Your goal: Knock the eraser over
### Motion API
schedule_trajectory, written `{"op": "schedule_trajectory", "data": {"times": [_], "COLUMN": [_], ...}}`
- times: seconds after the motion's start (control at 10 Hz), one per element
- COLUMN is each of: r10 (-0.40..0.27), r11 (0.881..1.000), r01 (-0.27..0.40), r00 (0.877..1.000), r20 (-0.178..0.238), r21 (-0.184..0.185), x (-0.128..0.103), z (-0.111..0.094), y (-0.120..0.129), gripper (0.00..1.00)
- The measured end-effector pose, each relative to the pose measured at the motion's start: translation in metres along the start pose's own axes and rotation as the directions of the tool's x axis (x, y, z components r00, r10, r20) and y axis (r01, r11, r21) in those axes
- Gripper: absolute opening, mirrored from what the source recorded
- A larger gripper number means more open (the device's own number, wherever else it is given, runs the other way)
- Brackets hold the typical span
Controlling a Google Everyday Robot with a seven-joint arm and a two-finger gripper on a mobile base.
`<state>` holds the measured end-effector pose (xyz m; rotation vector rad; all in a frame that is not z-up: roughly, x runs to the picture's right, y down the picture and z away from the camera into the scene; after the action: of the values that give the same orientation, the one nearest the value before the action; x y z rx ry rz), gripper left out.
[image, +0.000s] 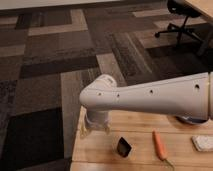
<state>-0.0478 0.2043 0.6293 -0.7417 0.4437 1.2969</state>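
Note:
The eraser point(124, 146) is a small black block standing tilted on the wooden table point(140, 131), near its front edge. My white arm reaches in from the right and crosses above the table. The gripper point(95, 131) hangs below the wrist over the table's left edge. It is to the left of the eraser and slightly behind it, apart from it. The wrist hides little of the gripper.
An orange carrot point(160, 145) lies right of the eraser. A white rectangular pad point(202, 143) lies at the far right. A blue bowl point(192, 119) peeks out under the arm. Patterned carpet lies beyond the table, and an office chair point(182, 22) stands at the back right.

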Motion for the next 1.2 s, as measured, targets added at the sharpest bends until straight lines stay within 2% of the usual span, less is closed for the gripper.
{"op": "schedule_trajectory", "data": {"times": [0.4, 0.6, 0.7, 0.9, 1.2], "r10": [-0.002, 0.074, 0.144, 0.176, 0.203], "r11": [1.000, 0.997, 0.988, 0.982, 0.978], "r01": [0.002, -0.074, -0.144, -0.177, -0.203], "r00": [1.000, 0.997, 0.990, 0.984, 0.979], "r20": [-0.003, -0.003, 0.007, 0.016, 0.012], "r21": [0.001, 0.024, 0.057, 0.071, 0.046], "x": [0.000, 0.003, 0.006, 0.010, 0.029], "z": [0.001, 0.000, -0.001, 0.001, 0.018], "y": [0.001, 0.002, 0.005, 0.010, 0.006], "gripper": [0.65, 0.65, 0.65, 0.65, 0.65]}}
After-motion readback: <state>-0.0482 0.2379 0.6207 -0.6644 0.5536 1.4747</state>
